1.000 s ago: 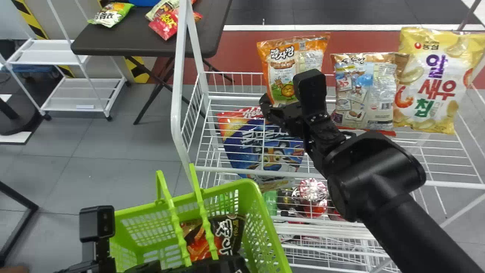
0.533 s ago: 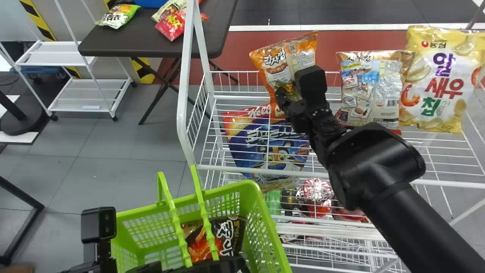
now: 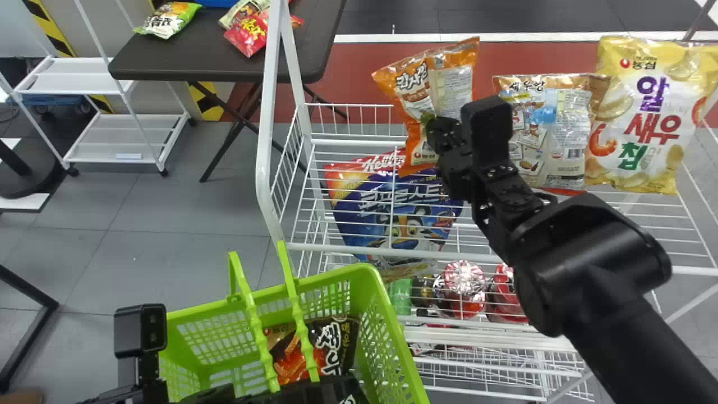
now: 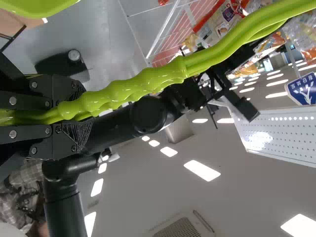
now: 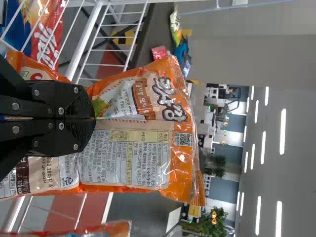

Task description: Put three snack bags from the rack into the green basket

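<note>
Wire rack (image 3: 359, 250) below, right hand (image 3: 436, 133) pinches creased orange bag (image 3: 451, 76); left hand (image 3: 216, 394), basket handles (image 3: 261, 338).

Black throughout, the robot's right arm (image 3: 606, 297), to the right of the green basket (image 3: 405, 348), combines a thick tubular section, a bulging rounded joint housing and narrow, blocky linkwork dotted with small screws. A matching black left arm (image 3: 150, 371) shows at the basket's left. Each carries a black wrist box with rounded corners, one on the left (image 3: 140, 328), one on the right (image 3: 487, 128). Silvery round screws stud the flat black right fingers (image 5: 44, 101) and left fingers (image 4: 32, 133), textured toward their tips.
</note>
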{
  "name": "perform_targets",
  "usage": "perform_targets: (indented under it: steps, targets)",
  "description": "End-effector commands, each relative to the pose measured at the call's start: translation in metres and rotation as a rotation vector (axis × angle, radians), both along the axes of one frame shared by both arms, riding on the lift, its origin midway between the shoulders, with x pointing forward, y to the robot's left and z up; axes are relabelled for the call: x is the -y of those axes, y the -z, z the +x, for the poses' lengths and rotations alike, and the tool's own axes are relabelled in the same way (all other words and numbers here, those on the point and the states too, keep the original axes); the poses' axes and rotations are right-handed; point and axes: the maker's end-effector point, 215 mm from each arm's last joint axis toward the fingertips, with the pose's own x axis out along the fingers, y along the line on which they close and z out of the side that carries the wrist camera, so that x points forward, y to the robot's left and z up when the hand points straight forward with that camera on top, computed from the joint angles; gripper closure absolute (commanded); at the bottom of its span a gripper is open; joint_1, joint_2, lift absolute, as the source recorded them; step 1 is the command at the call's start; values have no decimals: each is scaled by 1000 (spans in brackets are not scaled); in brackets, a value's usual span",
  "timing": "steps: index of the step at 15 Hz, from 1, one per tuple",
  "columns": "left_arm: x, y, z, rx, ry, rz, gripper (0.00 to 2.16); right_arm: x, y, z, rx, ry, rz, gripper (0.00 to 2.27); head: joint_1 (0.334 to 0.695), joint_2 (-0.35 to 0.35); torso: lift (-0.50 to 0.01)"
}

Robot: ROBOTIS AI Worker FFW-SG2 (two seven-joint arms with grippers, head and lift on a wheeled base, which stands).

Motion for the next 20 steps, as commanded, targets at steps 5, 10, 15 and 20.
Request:
perform_targets:
  steps: [5,10,15,20]
  targets:
    - [0,2,5,4,-6,10,2148,-18,-23,-84,-129,-155,133,2250,695,68,0]
    - [-2,-1,16,22,-15,21,2148,-37,19,-168,-424,-296,198,2250,695,124,0]
    - [4,-1,16,23,-3,16,2148,-63,35,-241,-644,-438,215,2250,695,166,0]
    - [11,-1,13,20,16,6,2148,-98,25,-263,-682,-513,267,2250,695,237,0]
